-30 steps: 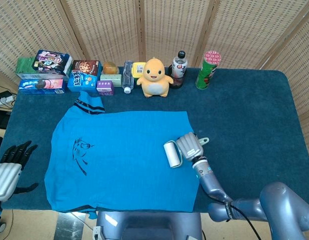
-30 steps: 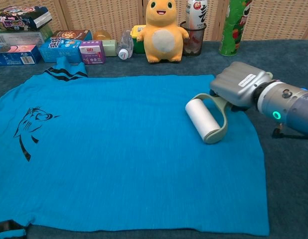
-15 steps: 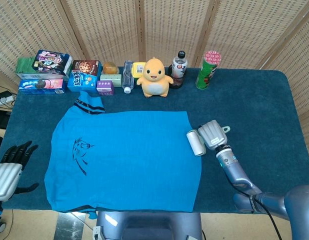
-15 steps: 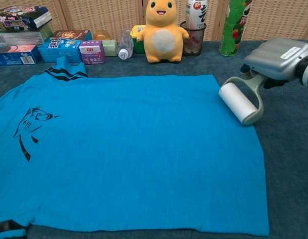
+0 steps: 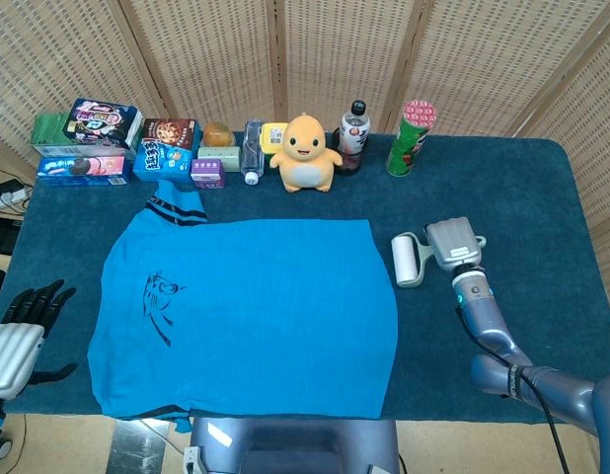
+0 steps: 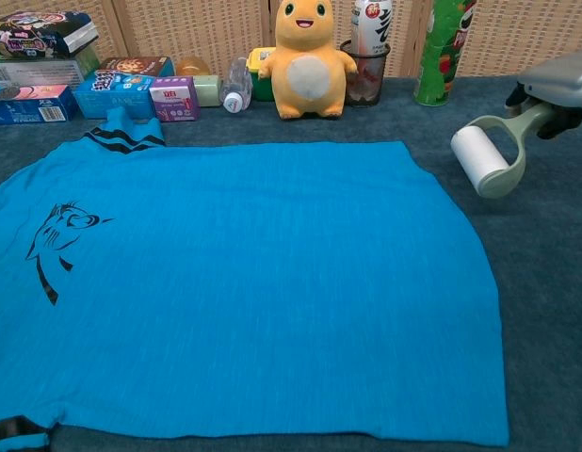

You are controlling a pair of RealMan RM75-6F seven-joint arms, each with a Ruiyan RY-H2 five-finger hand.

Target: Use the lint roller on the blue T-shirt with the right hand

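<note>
The blue T-shirt (image 5: 246,311) (image 6: 244,282) lies flat on the dark blue table, with a black cat print on its left part. My right hand (image 5: 453,243) (image 6: 559,83) grips the handle of the white lint roller (image 5: 403,259) (image 6: 481,158). The roller sits over the bare table just past the shirt's right edge, off the cloth. My left hand (image 5: 17,331) hangs open beside the table's left front corner, holding nothing; the chest view does not show it.
Along the back edge stand snack boxes (image 5: 98,141), a yellow plush toy (image 5: 306,153) (image 6: 308,58), a drink bottle (image 5: 353,133) and a green chip can (image 5: 410,136) (image 6: 442,52). The table's blue cloth (image 5: 522,197) stretches to the right of the shirt.
My right hand has carried the lint roller rightward and away, from the shirt's right part across its edge onto the bare table. The left hand has stayed still.
</note>
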